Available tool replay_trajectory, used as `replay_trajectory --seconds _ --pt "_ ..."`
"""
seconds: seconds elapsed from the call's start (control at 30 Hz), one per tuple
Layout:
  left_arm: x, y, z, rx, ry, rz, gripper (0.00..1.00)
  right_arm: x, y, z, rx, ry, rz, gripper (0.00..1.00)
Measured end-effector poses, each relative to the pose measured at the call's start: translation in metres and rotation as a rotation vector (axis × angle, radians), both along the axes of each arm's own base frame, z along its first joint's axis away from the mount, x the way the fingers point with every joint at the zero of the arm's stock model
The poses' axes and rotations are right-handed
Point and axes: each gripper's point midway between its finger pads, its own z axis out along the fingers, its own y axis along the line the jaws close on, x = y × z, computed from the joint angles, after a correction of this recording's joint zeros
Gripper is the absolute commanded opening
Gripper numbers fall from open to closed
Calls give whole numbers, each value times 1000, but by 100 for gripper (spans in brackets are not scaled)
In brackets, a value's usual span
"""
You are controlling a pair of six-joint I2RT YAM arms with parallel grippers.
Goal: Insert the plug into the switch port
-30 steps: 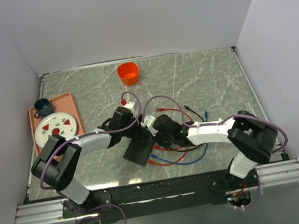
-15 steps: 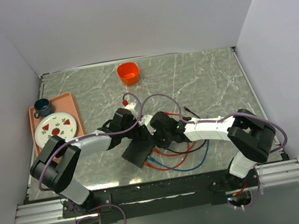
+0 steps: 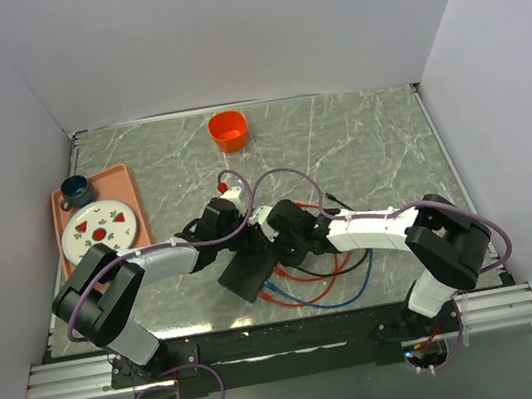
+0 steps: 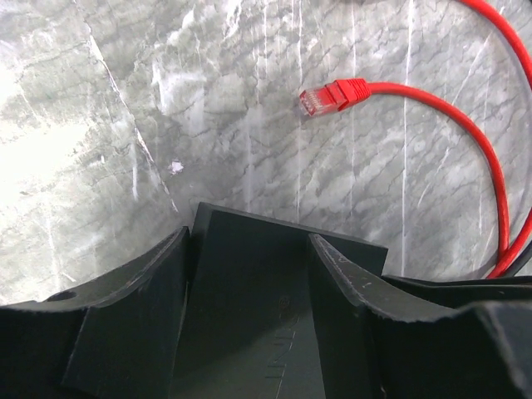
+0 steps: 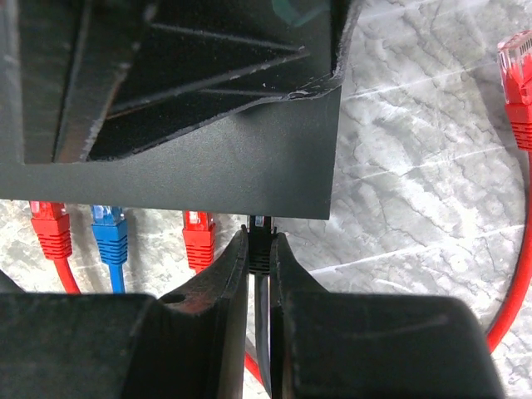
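as the right arm has slid left over the last second, the black plug (image 5: 259, 249) now rests with its tip touching a narrow edge of the black box (image 5: 208, 158), where the switch port should be. the opening itself is hidden, so i cannot tell whether the plug has entered. the right gripper (image 5: 258, 237) has its fingers clamped on the plug. the left gripper (image 4: 249, 237) is over the box, its fingers over the top after drawing in slightly. the box lies mid-table (image 3: 359, 144), toward the near edge. a blue plug (image 5: 109, 237) and two red plugs (image 5: 198, 237) sit plugged into the box just beside the held one; an orange cup (image 3: 227, 128) stands near the far edge.
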Motion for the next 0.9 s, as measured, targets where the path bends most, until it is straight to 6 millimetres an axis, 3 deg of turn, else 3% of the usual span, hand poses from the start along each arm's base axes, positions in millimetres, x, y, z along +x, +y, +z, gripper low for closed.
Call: replay_trajectory --seconds 0.43,0.9 --pt "2 -6 2 -20 -55 27 53 1 -2 -3 24 -7 -47 0" --pt "8 -10 17 -46 -136 55 52 10 -3 -3 62 -64 -84 0"
